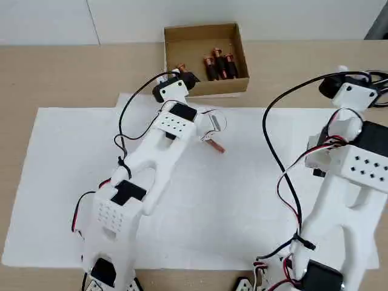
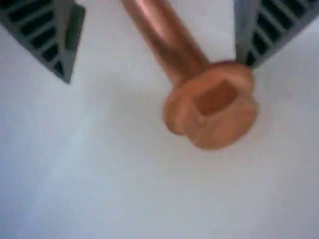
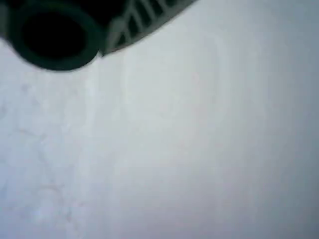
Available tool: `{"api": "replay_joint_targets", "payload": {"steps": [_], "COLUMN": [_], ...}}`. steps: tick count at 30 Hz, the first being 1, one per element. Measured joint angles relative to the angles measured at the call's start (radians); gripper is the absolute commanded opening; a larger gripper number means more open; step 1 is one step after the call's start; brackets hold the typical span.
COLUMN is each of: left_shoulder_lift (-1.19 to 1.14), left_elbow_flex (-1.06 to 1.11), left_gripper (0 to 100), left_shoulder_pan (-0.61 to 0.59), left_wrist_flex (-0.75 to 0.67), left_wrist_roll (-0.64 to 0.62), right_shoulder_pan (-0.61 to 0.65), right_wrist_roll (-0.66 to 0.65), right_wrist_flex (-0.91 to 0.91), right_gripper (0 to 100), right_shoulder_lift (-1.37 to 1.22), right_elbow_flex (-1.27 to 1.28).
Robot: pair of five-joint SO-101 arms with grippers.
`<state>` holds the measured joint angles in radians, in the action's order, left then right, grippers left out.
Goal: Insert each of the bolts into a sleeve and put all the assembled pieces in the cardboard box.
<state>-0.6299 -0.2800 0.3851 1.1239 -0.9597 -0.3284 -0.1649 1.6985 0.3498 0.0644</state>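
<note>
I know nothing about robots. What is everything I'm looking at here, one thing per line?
table: one, light wood, under everything
mat: one, white, spread over the table
cardboard box: one, brown, open, just beyond the mat's far edge
assembled pieces: three, copper and black, in the box
copper end: one, in the box beside the left arm, partly hidden
bolt: one, copper, lying on the mat
sleeve: one, black, seen end-on close under the right arm's wrist
cables: black and red-white, along both arms
left arm: white, reaching towards the box
right arm: white, over the mat's right side
left gripper: open, fingers either side of the bolt
</note>
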Motion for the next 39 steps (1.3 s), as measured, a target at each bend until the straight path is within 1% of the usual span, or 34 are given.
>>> {"api": "replay_joint_targets", "payload": {"steps": [2, 6, 7, 19, 21, 23, 27, 31, 33, 36, 39], "left_shoulder_lift": [-0.018, -0.038, -0.038, -0.041, -0.043, -0.044, -0.044, -0.044, -0.044, -0.044, -0.058], "left_elbow_flex": [-0.032, -0.058, -0.06, -0.071, -0.097, -0.147, -0.328, -0.525, -0.588, -0.594, -0.543], "left_gripper": [15, 2, 0, 1, 1, 1, 1, 1, 1, 1, 1], "left_shoulder_pan": [-0.003, -0.005, -0.005, -0.005, -0.005, -0.006, -0.006, -0.018, -0.037, -0.08, -0.115], "left_wrist_flex": [0.017, 0.031, 0.031, 0.031, 0.043, 0.086, 0.233, 0.445, 0.548, 0.6, 0.606], "left_wrist_roll": [-0.014, -0.02, -0.02, -0.02, -0.002, 0.063, 0.269, 0.462, 0.508, 0.575, 0.701], "right_shoulder_pan": [0.0, -0.002, -0.002, -0.002, -0.002, -0.002, -0.002, -0.002, -0.002, -0.002, -0.002], "right_wrist_roll": [0.0, 0.0, 0.0, 0.0, 0.0, 0.0, 0.0, 0.0, 0.0, 0.0, 0.0], "right_wrist_flex": [0.0, 0.0, 0.0, 0.0, 0.0, 0.0, 0.0, 0.0, 0.0, 0.0, 0.0], "right_gripper": [0.3, 0.3, 0.3, 0.3, 0.3, 0.3, 0.3, 0.3, 0.3, 0.3, 0.3], "right_shoulder_lift": [0.0, 0.0, 0.0, 0.0, 0.0, 0.0, 0.0, 0.0, 0.0, 0.0, 0.0], "right_elbow_flex": [0.0, 0.0, 0.0, 0.0, 0.0, 0.0, 0.0, 0.0, 0.0, 0.0, 0.0]}}
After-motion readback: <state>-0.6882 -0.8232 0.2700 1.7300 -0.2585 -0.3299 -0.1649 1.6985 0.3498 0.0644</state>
